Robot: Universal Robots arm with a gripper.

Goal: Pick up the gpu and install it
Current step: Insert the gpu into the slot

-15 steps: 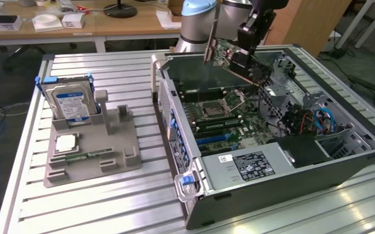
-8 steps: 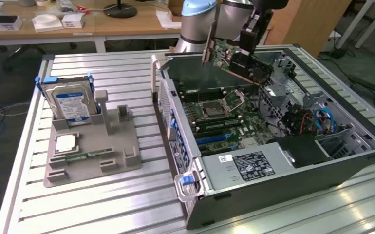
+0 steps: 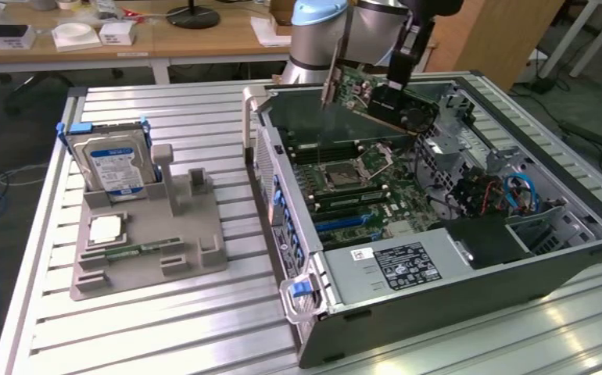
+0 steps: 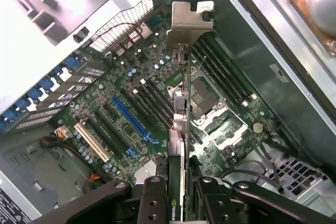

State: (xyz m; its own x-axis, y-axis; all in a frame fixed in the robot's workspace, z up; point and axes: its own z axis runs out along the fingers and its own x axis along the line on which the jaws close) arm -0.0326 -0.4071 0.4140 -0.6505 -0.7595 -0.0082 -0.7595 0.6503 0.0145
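**Figure. Card held above the open chassis.**

The end effector (image 4: 177, 191), two black metal fingers with bolted linkages, is closed on the gpu (image 4: 179, 129), one finger against each face. In the wrist view the gpu is seen edge-on: a thin flat board with a dark shroud near the grip and a silvery stamped metal bracket at the far end. In the exterior view the gpu (image 3: 369, 98) shows a green board face and a black round fan housing. It hangs tilted in the air under the end effector (image 3: 393, 90), over the far end of the computer case (image 3: 437, 305), apart from the boards below.

The case is a grey sheet-metal box lying on its side with the open face up, so its upright walls form a rim around the motherboard (image 3: 363, 195). The motherboard (image 4: 131, 93) is green and densely populated, with long narrow black slots, one blue slot (image 4: 134, 121) and a square metal-framed processor socket (image 4: 205, 103). The room directly under the card is free down to the board.

The desk (image 3: 176, 328) is ribbed aluminium. Toward the exterior view's left, well apart from the case, a matt grey moulded holder (image 3: 166, 258) carries an upright hard drive (image 3: 113, 160) with a blue-and-white label.
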